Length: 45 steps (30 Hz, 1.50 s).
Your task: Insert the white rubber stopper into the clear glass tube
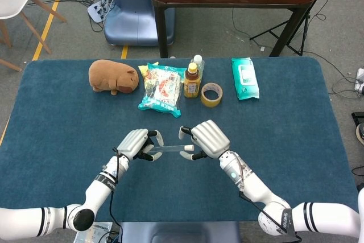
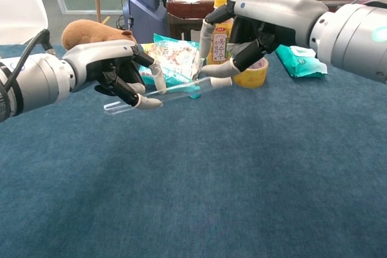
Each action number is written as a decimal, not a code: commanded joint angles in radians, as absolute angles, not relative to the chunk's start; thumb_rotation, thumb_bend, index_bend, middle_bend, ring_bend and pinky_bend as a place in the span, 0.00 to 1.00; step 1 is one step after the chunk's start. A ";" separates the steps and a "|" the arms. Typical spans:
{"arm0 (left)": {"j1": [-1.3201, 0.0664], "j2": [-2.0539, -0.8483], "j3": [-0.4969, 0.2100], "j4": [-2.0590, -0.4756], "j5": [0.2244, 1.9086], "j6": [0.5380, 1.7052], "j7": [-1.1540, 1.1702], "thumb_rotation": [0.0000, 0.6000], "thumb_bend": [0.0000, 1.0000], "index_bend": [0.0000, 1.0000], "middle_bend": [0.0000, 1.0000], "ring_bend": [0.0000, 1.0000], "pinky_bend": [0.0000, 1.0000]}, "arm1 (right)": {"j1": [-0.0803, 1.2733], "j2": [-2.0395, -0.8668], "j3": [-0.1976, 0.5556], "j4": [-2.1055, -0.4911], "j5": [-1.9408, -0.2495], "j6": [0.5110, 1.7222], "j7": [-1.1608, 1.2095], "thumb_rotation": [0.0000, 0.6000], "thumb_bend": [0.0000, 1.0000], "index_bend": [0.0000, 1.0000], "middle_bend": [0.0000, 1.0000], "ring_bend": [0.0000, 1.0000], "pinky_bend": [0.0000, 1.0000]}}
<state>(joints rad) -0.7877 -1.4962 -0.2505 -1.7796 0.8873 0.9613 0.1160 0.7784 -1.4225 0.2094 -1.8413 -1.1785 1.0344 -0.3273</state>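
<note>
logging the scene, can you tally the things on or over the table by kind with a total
Plush toy: 1
Snack bag: 1
Bottles: 2
Tape roll: 1
Wipes pack: 1
Glass tube: 1
Stopper: 1
Total: 8
</note>
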 commanded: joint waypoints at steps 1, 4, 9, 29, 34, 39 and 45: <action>-0.788 -1.495 -0.251 -1.779 0.887 0.960 0.113 1.00 0.32 0.64 1.00 1.00 1.00 | 0.780 -1.423 0.209 -1.840 -1.177 1.033 -0.329 0.81 0.20 0.42 1.00 1.00 1.00; -0.787 -1.493 -0.250 -1.779 0.889 0.958 0.111 1.00 0.32 0.64 1.00 1.00 1.00 | 0.780 -1.425 0.210 -1.839 -1.180 1.036 -0.327 0.80 0.20 0.41 1.00 1.00 1.00; -0.784 -1.489 -0.245 -1.772 0.897 0.958 0.108 1.00 0.32 0.64 1.00 1.00 1.00 | 0.774 -1.412 0.210 -1.852 -1.193 1.043 -0.315 0.79 0.18 0.39 1.00 1.00 1.00; -0.774 -1.586 -0.164 -1.512 1.013 0.973 0.174 1.00 0.32 0.64 1.00 1.00 1.00 | 0.668 -1.187 0.221 -2.002 -1.264 1.162 -0.289 0.79 0.18 0.39 1.00 1.00 1.00; -0.777 -1.635 -0.155 -1.435 1.027 0.962 0.182 1.00 0.32 0.64 1.00 1.00 1.00 | 0.647 -1.162 0.217 -2.006 -1.264 1.176 -0.283 0.79 0.18 0.39 1.00 1.00 1.00; -0.782 -1.685 -0.150 -1.357 1.029 0.943 0.196 1.00 0.32 0.64 1.00 1.00 1.00 | 0.630 -1.150 0.213 -1.998 -1.261 1.182 -0.268 0.80 0.18 0.39 1.00 1.00 1.00; -0.790 -1.723 -0.148 -1.299 1.016 0.919 0.233 1.00 0.32 0.63 1.00 1.00 1.00 | 0.618 -1.144 0.211 -1.991 -1.259 1.185 -0.258 0.80 0.18 0.39 1.00 1.00 1.00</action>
